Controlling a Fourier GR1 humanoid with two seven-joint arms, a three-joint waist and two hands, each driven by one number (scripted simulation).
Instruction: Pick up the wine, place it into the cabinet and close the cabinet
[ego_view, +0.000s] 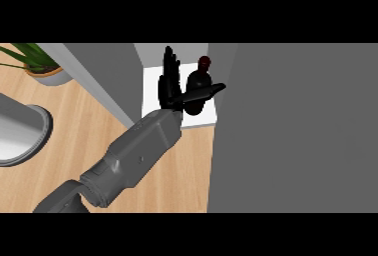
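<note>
The wine bottle (198, 76), dark with a red cap, stands upright on the white shelf (150, 87) inside the cabinet. My left hand (170, 84) is right beside it on its left, fingers straight and pointing into the cabinet. The thumb (207, 92) stretches out across the front of the bottle's lower body. The hand is open. The large grey cabinet panel (295, 125) fills the right side of the view, and its edge is close to the bottle. My right hand does not show.
A slanted grey panel (103, 85) bounds the cabinet opening on the left. A potted plant (38, 65) stands at the far left of the wooden counter (81, 120). A round grey rimmed vessel (18, 132) lies at the left edge.
</note>
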